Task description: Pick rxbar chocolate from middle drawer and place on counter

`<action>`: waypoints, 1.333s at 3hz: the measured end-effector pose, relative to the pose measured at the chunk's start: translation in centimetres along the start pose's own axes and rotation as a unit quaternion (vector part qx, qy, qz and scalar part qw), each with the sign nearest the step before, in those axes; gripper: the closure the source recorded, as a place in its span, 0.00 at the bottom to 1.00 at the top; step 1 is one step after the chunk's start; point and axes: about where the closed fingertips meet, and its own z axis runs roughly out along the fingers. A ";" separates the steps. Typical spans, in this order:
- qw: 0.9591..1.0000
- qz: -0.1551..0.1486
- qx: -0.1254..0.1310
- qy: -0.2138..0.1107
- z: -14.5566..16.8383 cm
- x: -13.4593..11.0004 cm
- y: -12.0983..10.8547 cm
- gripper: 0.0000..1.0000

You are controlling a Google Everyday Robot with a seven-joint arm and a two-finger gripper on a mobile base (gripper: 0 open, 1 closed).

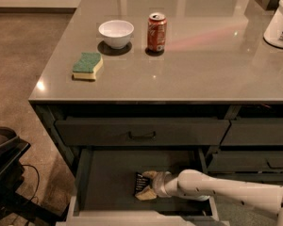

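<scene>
On my feed I count one kitchen counter (203, 74), and on it one white bowl (116, 32), one soda can (156, 32), one green-and-yellow sponge (87, 65) and one white container (280, 20) at the right edge. Below it I see one pulled-out middle drawer (108, 178) holding one rxbar chocolate (141, 182). I count two closed drawer fronts with black handles: one (141, 132) directly above the open drawer, one (254, 163) to its right. My one tool (148, 186) sits inside the open drawer, at the bar.
</scene>
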 end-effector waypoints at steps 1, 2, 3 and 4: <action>1.000 0.015 -0.009 0.004 -4.4 -2.2 -0.7 1.00; 0.999 0.013 -0.013 0.031 -11.1 -5.5 -1.9 1.00; 0.998 0.005 -0.020 0.056 -16.9 -9.4 -3.9 1.00; 0.997 -0.001 -0.044 0.067 -18.1 -10.1 -2.9 1.00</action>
